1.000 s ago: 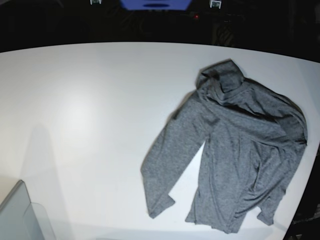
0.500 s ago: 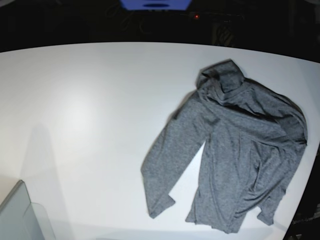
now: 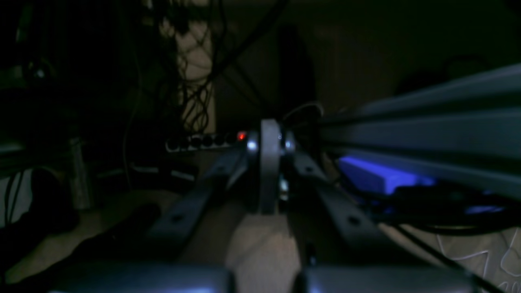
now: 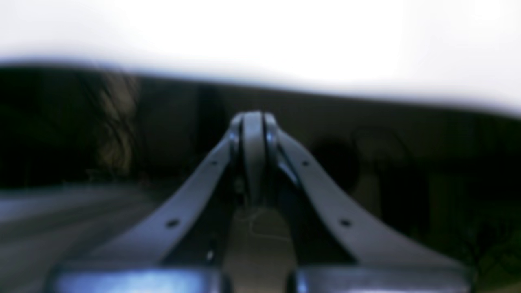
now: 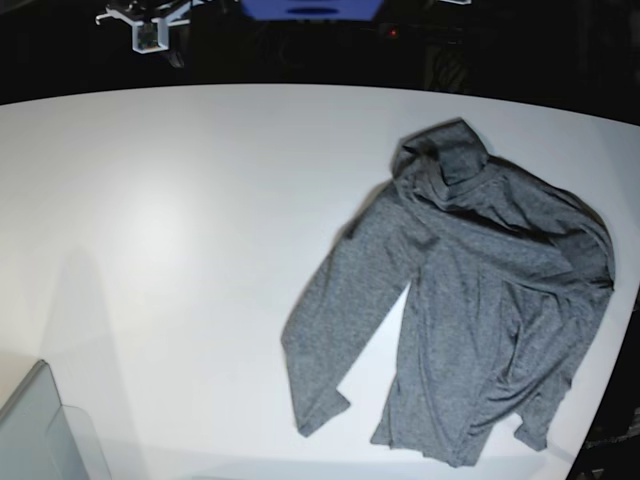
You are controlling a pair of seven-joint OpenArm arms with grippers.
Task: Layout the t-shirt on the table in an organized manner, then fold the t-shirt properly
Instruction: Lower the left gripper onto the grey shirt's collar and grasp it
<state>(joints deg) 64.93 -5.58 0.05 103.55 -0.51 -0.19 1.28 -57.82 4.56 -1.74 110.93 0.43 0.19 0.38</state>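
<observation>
One dark grey t-shirt (image 5: 480,300), rumpled, is found lying on the right part of the white table (image 5: 170,230), one sleeve angled leftward; left gripper (image 3: 268,138) and right gripper (image 4: 253,118) are seen pressed together, nothing pinched.

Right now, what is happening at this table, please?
Nothing is being handled yet. The grey t-shirt lies crumpled and unfolded on the white table, toward one side, one sleeve stretched out. The left claw and the right claw are both shut, empty and away from the cloth.
</observation>
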